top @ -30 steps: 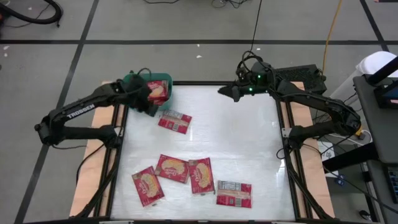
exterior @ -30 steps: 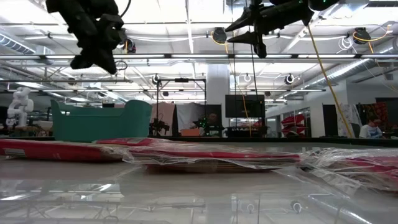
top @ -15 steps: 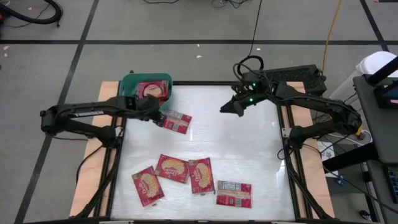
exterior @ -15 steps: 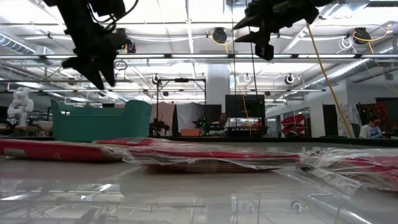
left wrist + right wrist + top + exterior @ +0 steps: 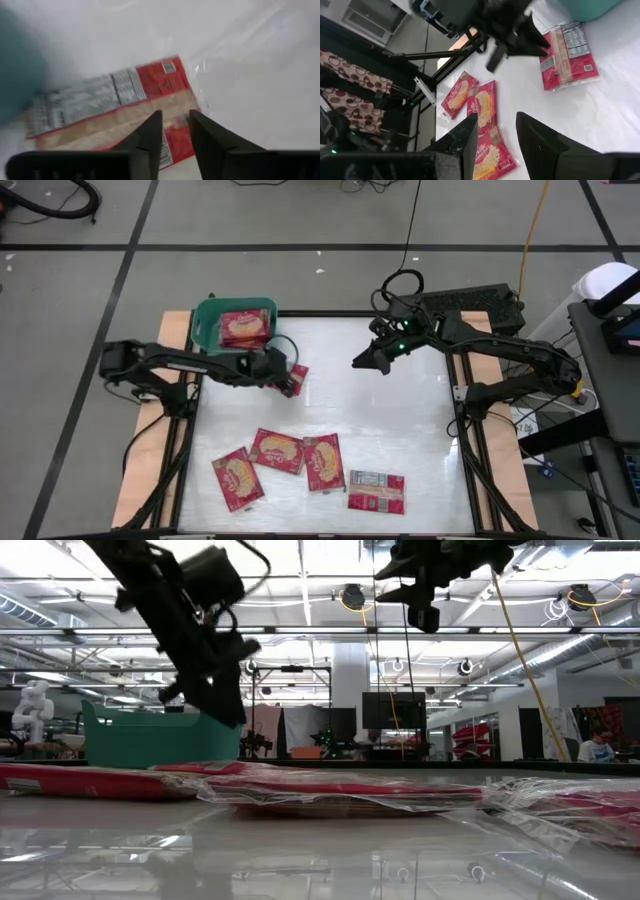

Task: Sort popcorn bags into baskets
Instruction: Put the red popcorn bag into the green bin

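Here the left gripper (image 5: 172, 131), fingers narrowly parted and holding nothing, hangs just above a label-side popcorn bag (image 5: 107, 102). Flat on the table (image 5: 400, 430), the packet could slip between the tips. The basket (image 5: 207, 317) beside it holds more than one bag (image 5: 244, 328). The right gripper (image 5: 362, 360) waits empty, slightly open.

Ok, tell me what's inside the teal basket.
The teal basket holds at least two red popcorn bags, the top one lying flat, picture side up. Whether another bag lies beneath them cannot be seen; the low view shows only the basket's outer wall.
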### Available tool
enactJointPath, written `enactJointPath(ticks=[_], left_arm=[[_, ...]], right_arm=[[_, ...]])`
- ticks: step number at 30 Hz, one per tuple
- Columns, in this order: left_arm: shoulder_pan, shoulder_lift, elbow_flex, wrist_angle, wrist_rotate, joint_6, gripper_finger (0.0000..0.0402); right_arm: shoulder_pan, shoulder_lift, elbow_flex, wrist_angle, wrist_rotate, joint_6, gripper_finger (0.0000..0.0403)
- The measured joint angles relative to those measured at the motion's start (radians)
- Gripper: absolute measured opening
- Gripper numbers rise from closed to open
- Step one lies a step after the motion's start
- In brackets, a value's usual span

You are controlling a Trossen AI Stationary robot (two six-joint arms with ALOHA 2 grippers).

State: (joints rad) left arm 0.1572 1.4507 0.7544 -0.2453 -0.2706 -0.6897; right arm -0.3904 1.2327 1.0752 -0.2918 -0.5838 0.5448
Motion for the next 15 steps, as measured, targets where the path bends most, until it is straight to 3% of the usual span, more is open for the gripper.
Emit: enactJointPath(ticks=[7, 15], left_arm=[[-0.013, 0.152, 0.005, 0.066, 0.009, -0.023, 0.0048], [-0.061, 0.26, 0.011, 0.187, 0.064, -0.011, 0.0035]], right_arm=[[0.0, 0.0, 0.0, -0.004, -0.026, 0.004, 0.0125], [0.0, 0.0, 0.0, -0.003, -0.05, -0.014, 0.0125]])
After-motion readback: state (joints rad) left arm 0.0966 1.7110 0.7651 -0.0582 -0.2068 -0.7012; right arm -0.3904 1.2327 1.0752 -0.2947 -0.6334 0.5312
